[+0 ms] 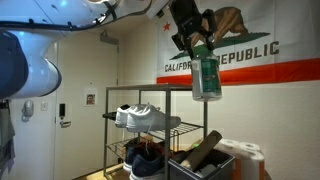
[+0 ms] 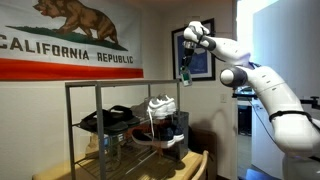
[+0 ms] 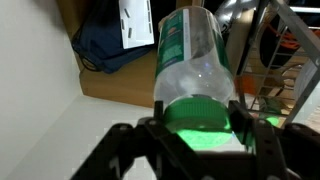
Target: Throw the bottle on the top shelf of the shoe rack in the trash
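Bottle (image 1: 206, 75) carried in air, above and beside shoe rack (image 1: 108, 120).
End effector (image 1: 198, 48) is clamped on its upper end; transport step is judged under way, and positioning over trash (image 1: 188, 168) before release is required.

The bottle (image 1: 207, 76), clear with a green label, hangs roughly vertical in mid-air, held from above by the gripper (image 1: 193, 45). It is beside the shoe rack (image 2: 120, 130) and slightly higher than the thin, dark top shelf (image 2: 125, 84). Below it stands what seems to be the trash (image 1: 185, 168), dark and open-topped.

place: home room | signs: California flag (image 2: 70, 45) on wall; shoe rack (image 1: 140, 88); sneakers (image 1: 145, 117)
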`<move>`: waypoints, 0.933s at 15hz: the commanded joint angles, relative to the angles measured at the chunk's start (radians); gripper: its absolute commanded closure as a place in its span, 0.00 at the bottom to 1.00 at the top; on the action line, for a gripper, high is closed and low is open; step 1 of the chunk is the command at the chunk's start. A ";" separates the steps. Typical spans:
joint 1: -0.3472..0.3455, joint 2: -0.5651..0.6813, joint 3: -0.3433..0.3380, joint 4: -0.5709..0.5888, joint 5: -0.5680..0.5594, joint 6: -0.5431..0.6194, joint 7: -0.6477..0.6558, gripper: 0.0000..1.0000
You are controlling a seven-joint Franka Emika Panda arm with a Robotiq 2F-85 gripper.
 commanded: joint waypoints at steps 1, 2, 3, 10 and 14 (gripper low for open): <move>-0.007 0.021 0.007 -0.018 0.004 0.015 -0.056 0.60; -0.004 0.032 0.006 -0.017 0.000 0.020 -0.063 0.60; 0.010 0.092 -0.016 0.075 0.008 -0.017 -0.081 0.60; 0.058 0.124 -0.005 -0.003 -0.044 0.060 -0.149 0.60; 0.079 0.185 -0.013 0.019 -0.053 0.107 -0.157 0.60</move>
